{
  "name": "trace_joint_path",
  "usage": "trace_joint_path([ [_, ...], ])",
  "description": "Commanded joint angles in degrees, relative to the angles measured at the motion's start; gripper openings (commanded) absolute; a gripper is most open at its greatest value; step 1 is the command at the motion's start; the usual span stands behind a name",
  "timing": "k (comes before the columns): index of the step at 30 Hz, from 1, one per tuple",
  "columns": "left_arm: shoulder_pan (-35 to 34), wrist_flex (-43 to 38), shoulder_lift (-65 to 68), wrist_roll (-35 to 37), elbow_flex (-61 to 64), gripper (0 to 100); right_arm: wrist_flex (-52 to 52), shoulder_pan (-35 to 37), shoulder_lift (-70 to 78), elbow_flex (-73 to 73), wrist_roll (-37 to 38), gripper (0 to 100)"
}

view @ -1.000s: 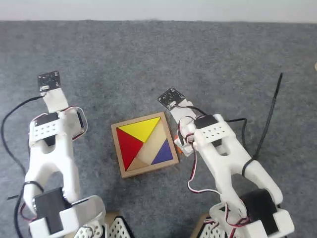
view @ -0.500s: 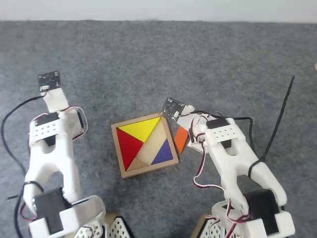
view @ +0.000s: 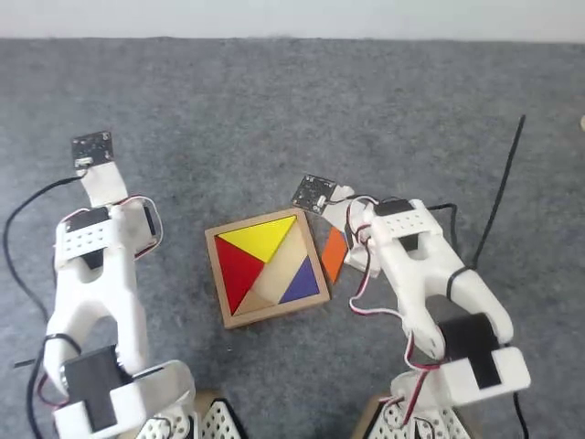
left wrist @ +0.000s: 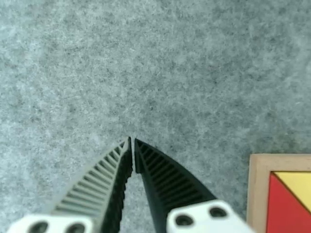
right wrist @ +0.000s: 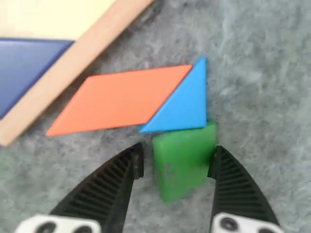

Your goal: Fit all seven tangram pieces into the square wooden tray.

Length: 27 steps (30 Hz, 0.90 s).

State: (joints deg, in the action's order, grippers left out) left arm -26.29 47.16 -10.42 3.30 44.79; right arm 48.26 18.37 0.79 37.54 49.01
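Landmark: square wooden tray [view: 218,280], lying turned at an angle on the grey carpet [view: 274,119], between the two arms.

Inside the tray:
- The yellow triangle [view: 260,238] fills the far part.
- The red triangle [view: 235,270] lies along the side facing the left arm [view: 96,265].
- The dark blue triangle [view: 300,285] sits against the rim facing the right arm [view: 411,265].
- A pale wood-coloured area lies between them. I cannot tell whether it is a piece or bare tray floor.

Outside the tray, all on the right arm's side:
- The orange parallelogram [right wrist: 119,106] lies flat on the carpet just beside the tray's rim, running roughly along it and apart from it.
- The light blue triangle [right wrist: 184,104] touches the end of the parallelogram that is farther from the tray.
- The green piece [right wrist: 182,158], four-sided, sits against the light blue triangle's edge, one step farther out from the tray.

Right gripper [right wrist: 177,151]: low over the carpet beside the tray, jaws spread wide. The green piece lies between the two fingers. One finger shows a thin gap to it and the other is at its edge. I cannot tell whether there is contact.

Left gripper [left wrist: 132,141]: jaws pressed together with nothing between them. It hangs over bare carpet on the tray's opposite side, apart from the rim. One tray corner, with red and yellow inside it, shows in the left wrist view.
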Motion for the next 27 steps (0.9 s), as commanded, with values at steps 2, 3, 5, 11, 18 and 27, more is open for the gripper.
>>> trace_joint_path([
  [2, 0.4, -0.9, -0.4, -0.6, -0.2, 1, 0.8, 0.0, 0.1, -2.9, -0.3, 22.0],
  [3, 0.4, -0.9, -0.4, -0.6, -0.2, 1, 0.8, -0.3, 0.2, -3.1, -0.3, 22.0],
  [5, 0.4, -0.9, -0.4, -0.6, -0.2, 1, 0.7, -1.5, 0.6, -4.0, -0.2, 22.0],
  [11, 0.4, -0.9, -0.4, -0.6, -0.2, 1, 0.7, -3.6, 0.7, -5.3, -0.5, 21.7],
  [18, 0.4, -0.9, -0.4, -0.6, -0.2, 1, 0.7, -3.6, 0.7, -5.3, -0.4, 5.1],
  [27, 0.4, -0.9, -0.4, -0.6, -0.2, 1, 0.8, -3.9, 0.7, -5.3, -0.4, 2.9],
])
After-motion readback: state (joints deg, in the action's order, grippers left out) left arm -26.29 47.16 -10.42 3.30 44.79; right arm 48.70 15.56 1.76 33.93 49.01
